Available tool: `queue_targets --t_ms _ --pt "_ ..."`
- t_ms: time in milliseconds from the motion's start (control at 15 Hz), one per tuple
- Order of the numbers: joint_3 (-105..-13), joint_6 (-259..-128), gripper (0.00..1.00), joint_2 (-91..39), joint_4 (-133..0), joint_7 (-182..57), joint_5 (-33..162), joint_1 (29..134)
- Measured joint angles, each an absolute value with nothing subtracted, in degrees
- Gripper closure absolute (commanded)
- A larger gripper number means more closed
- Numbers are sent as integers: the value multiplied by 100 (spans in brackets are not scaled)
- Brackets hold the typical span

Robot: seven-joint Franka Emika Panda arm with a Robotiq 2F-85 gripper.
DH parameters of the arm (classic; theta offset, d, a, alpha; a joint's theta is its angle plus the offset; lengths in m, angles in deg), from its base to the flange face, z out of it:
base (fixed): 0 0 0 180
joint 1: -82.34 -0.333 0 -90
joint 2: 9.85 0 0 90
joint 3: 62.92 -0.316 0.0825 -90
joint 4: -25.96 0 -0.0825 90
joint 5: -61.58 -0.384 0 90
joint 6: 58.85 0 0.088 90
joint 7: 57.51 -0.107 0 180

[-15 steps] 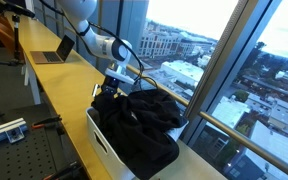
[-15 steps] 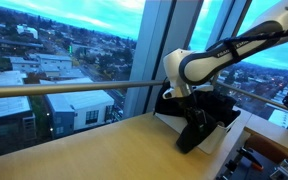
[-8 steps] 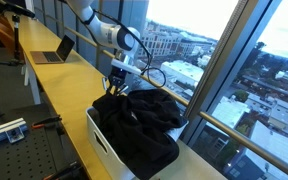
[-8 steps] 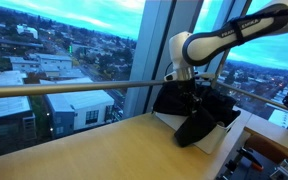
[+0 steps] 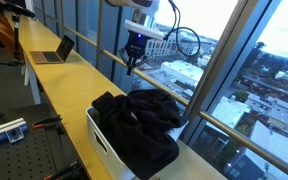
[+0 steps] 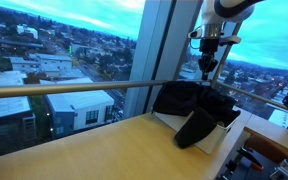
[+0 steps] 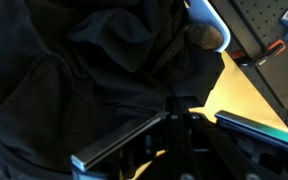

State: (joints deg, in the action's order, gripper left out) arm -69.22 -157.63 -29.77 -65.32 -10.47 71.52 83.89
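A heap of black clothing (image 5: 136, 122) fills a white basket (image 5: 101, 141) on the long wooden counter (image 5: 52, 84). In both exterior views my gripper (image 5: 132, 63) hangs well above the heap, beside the window, with its fingers pressed together and nothing hanging from them. From the opposite side the gripper (image 6: 208, 68) is above the black clothing (image 6: 192, 108), part of which spills over the basket (image 6: 227, 135). The wrist view looks down past the shut gripper (image 7: 174, 116) at the dark clothing (image 7: 74, 60), the basket's rim (image 7: 210, 26) and the counter (image 7: 239, 90).
An open laptop (image 5: 55, 50) stands further along the counter. Tall windows with a metal rail (image 6: 74, 88) run along the counter's far edge. A perforated metal plate (image 5: 4, 130) lies beside the counter. Tools lie on a plate (image 7: 274, 45) at the wrist view's right.
The arm has lifted from the top of the clothing to high above the basket. The jaws went from open to shut, and no cloth came up with them.
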Motion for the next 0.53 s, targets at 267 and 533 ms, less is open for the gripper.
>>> queue_targets --t_ms 267,533 --pt "-7004 -15782 37 -3068 -6713 -1048 6972 8239" --pt "-7139 -15798 9 -3530 -6825 -1050 6919 7927"
